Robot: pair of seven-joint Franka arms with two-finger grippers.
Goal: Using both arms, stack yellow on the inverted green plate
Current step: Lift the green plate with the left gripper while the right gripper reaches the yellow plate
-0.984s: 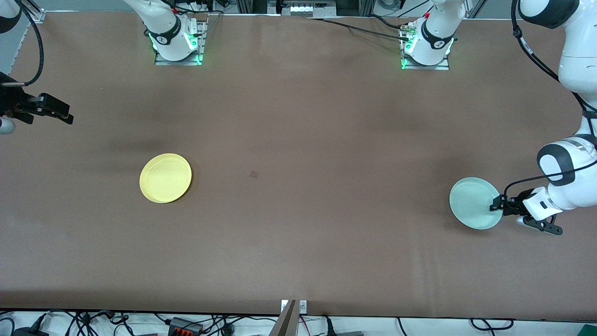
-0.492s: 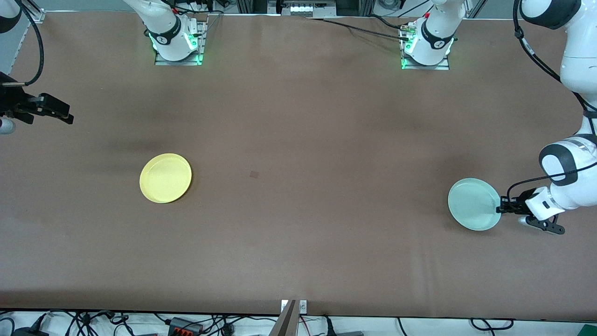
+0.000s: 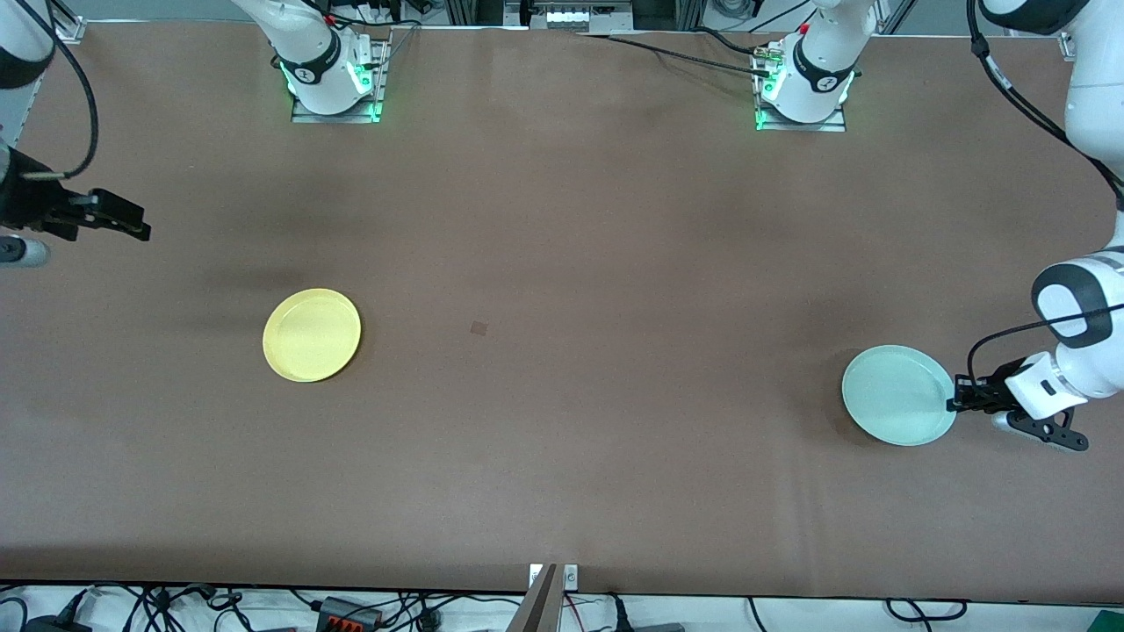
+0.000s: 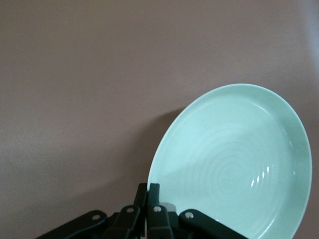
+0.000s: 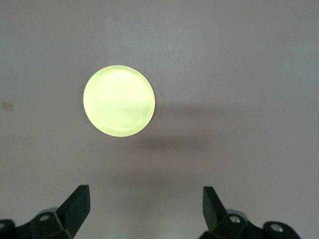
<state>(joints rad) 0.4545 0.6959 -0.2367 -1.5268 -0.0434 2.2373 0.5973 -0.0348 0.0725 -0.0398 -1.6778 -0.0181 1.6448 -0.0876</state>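
Down at the left arm's end of the table, the left gripper (image 3: 957, 405) has its two fingers pinched tight on the rim of the green plate (image 3: 897, 395). In the left wrist view the fingers (image 4: 151, 195) meet on the plate's edge (image 4: 234, 164), and that side of the plate looks raised off the brown table (image 3: 562, 263), with a dark shadow under it. The plate faces hollow side up, faint rings showing in its bowl. Seen from the front, the gripper bites the plate at about its three o'clock point.

The yellow plate (image 3: 312, 334) lies flat on the table, hollow side up, well apart from the green one and toward the right arm's end. Nothing touches it.

The right gripper (image 3: 132, 230) hangs in the air over the table edge at the right arm's end, at about ten o'clock from the yellow plate as the front camera sees it. Its fingers (image 5: 75, 206) are spread wide with nothing between them, and its wrist camera looks down on the yellow plate (image 5: 119, 100).

A small dark square mark (image 3: 479, 328) sits on the table between the two plates.
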